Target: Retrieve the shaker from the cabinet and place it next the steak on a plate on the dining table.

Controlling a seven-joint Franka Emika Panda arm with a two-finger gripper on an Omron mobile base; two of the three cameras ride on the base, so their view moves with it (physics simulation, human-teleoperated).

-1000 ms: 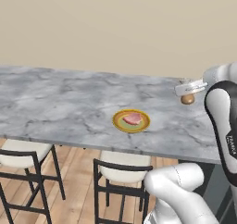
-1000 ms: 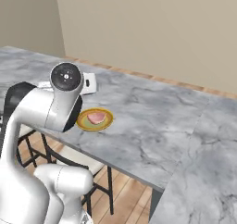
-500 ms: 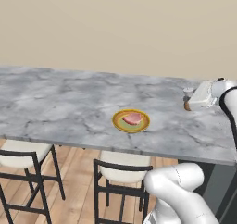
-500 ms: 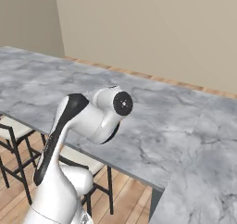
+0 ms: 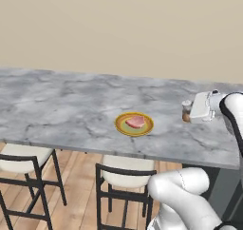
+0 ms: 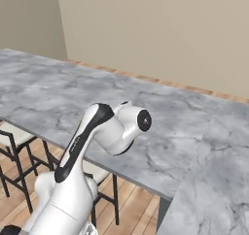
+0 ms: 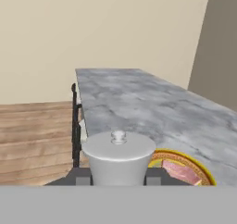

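1 steak (image 5: 135, 121) on plate (image 5: 122, 127), shaker (image 5: 186, 111) in gripper (image 5: 191, 112)

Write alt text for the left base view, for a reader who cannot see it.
A white robot gripper holds a small orange-brown shaker with a pale top above the grey-white marble dining table, right of a yellow-rimmed round plate carrying a pinkish-red steak. Two dark-framed chairs with pale seats stand tucked beneath the table's near edge.

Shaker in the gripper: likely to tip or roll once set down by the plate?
The shaker looks rigid, probably light for its small size. Its rounded body and narrow neck suggest it could tip if nudged and roll on the smooth marble dining table. The gripper holds it upright, right of the plate.
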